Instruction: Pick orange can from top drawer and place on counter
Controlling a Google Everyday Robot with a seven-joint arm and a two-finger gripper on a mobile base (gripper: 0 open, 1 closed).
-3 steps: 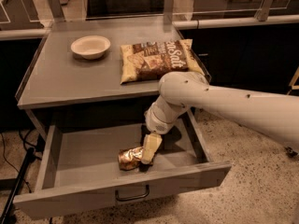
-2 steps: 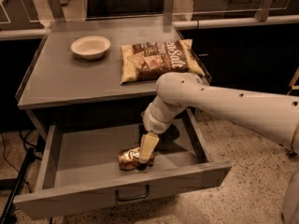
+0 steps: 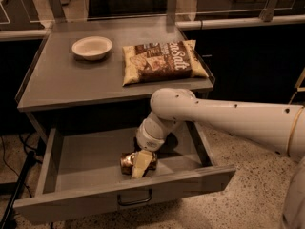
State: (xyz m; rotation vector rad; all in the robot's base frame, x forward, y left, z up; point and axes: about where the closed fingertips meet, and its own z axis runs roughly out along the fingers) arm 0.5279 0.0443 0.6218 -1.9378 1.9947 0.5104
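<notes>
The orange can (image 3: 127, 161) lies on its side in the open top drawer (image 3: 81, 151), near the drawer's front middle. My gripper (image 3: 140, 163) reaches down into the drawer from the right and is right at the can, with its pale tip overlapping the can's right half. The white arm (image 3: 224, 120) crosses over the drawer's right side. The drawer's front panel with its dark wire handle (image 3: 135, 199) is pulled out toward me. The grey counter (image 3: 66, 82) sits above the drawer.
A white bowl (image 3: 92, 47) stands on the counter at the back left. A large yellow-brown snack bag (image 3: 162, 61) lies on the counter's right half. Dark cabinets with glass panels (image 3: 248, 32) stand behind and to the right. The floor is speckled (image 3: 248, 194).
My gripper has moved down and to the left inside the drawer, from beside the can's right end to over the can. The can has not moved.
</notes>
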